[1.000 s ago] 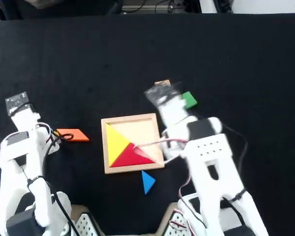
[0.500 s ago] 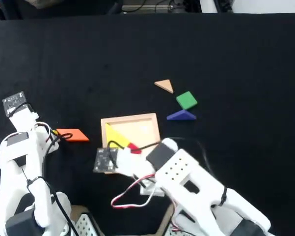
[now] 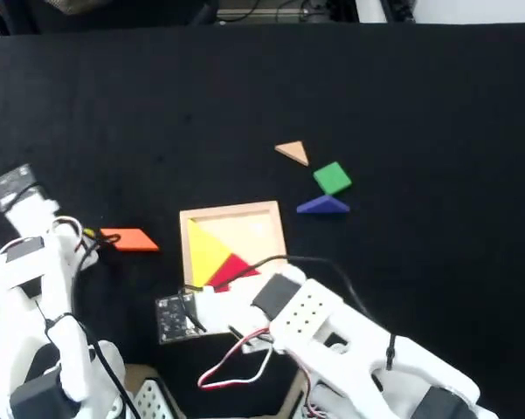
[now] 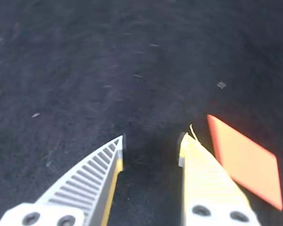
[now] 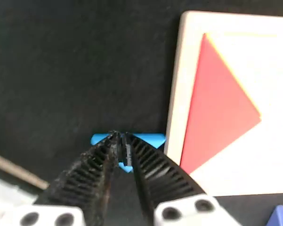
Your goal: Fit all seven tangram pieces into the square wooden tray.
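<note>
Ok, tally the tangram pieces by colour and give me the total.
Yellow triangle: 1
Red triangle: 1
Orange parallelogram: 1
Tan triangle: 1
Green square: 1
Dark blue triangle: 1
Light blue triangle: 1
Total: 7

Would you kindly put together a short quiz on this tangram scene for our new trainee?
1. True or false: the green square lies outside the wooden tray.
2. Which piece lies beside the open left gripper? A: orange parallelogram; B: tan triangle; C: dark blue triangle.
3. How many pieces lie in the tray?
Key: 1 true; 2 A; 3 two, the yellow triangle and the red triangle.
</note>
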`<state>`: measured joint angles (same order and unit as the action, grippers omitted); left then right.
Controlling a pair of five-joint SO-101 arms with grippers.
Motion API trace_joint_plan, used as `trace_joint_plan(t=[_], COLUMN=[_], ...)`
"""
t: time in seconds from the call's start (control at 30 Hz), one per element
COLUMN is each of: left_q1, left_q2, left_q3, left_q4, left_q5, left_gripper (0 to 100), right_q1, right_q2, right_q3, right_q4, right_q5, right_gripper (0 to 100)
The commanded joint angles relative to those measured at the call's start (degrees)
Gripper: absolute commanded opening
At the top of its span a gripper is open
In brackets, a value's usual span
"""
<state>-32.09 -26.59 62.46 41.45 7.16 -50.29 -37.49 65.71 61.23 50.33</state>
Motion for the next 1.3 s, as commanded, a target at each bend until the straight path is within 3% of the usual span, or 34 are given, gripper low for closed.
trace_joint_plan(t=[0.0, 0.43, 0.53, 0.9, 1.1, 1.27], left_q1=[-2.3, -2.2, -2.2, -2.2, -2.2, -2.2], left_q2=[-0.6, -0.4, -0.4, -0.3, -0.4, -0.4], left_q3=[-0.7, -0.7, -0.7, -0.7, -0.3, -0.3], left_q4=[-1.1, -1.1, -1.1, -1.1, -2.5, -2.5], left_q5=[2.0, 1.8, 1.8, 1.8, 1.8, 1.8], left_gripper=[20, 20, 20, 20, 20, 20], right_q1=[-0.9, 1.3, 7.1, 36.9, 39.2, 40.1], right_q2=[-0.7, 11.0, 14.9, 12.6, 9.4, 9.2], right_q3=[2.0, 1.6, -0.4, -3.9, -9.5, -11.1], right_q4=[-4.7, -6.8, -5.7, -3.3, 2.5, -0.9], right_q5=[-0.8, 2.2, 3.7, 24.2, 25.8, 25.7], right_gripper=[1.1, 1.1, 1.1, 1.1, 1.1, 1.1])
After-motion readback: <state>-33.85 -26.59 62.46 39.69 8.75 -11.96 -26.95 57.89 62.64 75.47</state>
